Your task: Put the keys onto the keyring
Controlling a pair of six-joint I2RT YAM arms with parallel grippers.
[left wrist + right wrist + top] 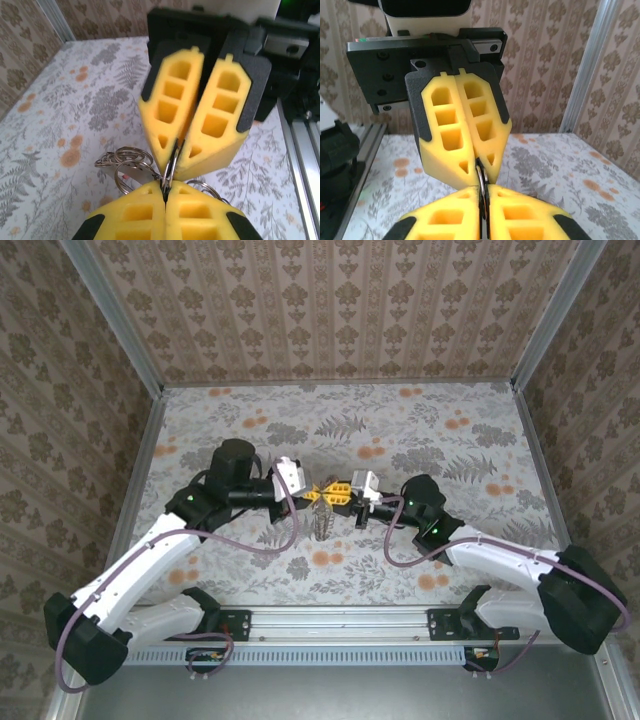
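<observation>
Both grippers meet tip to tip above the middle of the table. My left gripper [322, 493] [166, 192] is shut on a thin metal keyring [170, 172], held edge-on between its yellow fingers. My right gripper [343, 492] [482, 197] pinches the same keyring [481, 179] from the opposite side, its jaws nearly together. More steel rings [127, 156] hang to the left of the pinch. A silvery key [142, 174] with a spot of red lies among them. From above, this bunch [322, 524] dangles below the fingertips.
The floral tabletop [450, 440] is walled on three sides. Metal rails [340, 622] run along the near edge by the arm bases. Mauve cables [270, 545] loop off both arms beside the bunch.
</observation>
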